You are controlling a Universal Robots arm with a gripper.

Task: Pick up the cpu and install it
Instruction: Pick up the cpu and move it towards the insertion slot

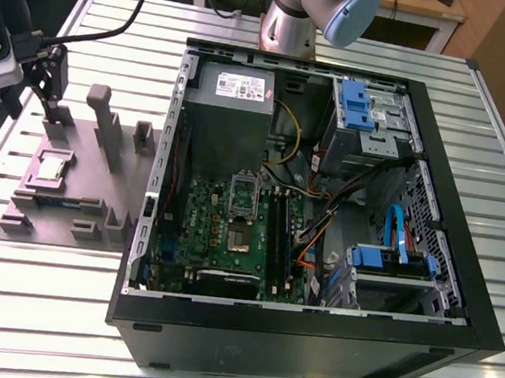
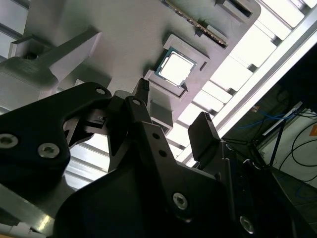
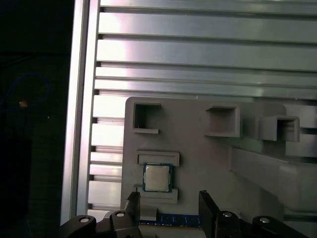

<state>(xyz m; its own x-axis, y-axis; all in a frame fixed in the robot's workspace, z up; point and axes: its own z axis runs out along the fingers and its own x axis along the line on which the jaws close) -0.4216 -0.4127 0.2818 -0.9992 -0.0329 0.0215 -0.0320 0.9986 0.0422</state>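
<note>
Table point(image 1: 477, 113): ribbed aluminium slats, hard and shiny, with grooves between them. I'd expect a small flat part to skid or tip on it if dropped. Cables and wooden furniture sit along the top edge of the exterior view.

Computer case point(image 1: 309, 339): open and lying on its side, taking up the middle and right of the exterior view. The green board point(image 1: 222, 222) is in its lower-left part. The dark socket point(image 1: 241, 239) on it looks empty.

Grey holder point(image 1: 100, 182): on the table at the exterior view's left, just beside the case, with upright posts and several pockets.

Arm point(image 1: 298, 18): base at top centre. Jaws are at the upper left of the exterior view, above the holder. In both wrist views they stand wide with nothing between them, the gap is broader than the chip, and they are clear of it.

cpu point(image 1: 51, 168): lies flat in a shallow pocket of the holder, metal top up, also seen in the first wrist view point(image 3: 157, 177) and the second point(image 2: 176, 69). My read is that it's light, stiff, slick on top and delicate underneath. Raised lips bound two opposite sides, and the other two look open. Grip there, on the blue-green rim edges, and gently.
</note>
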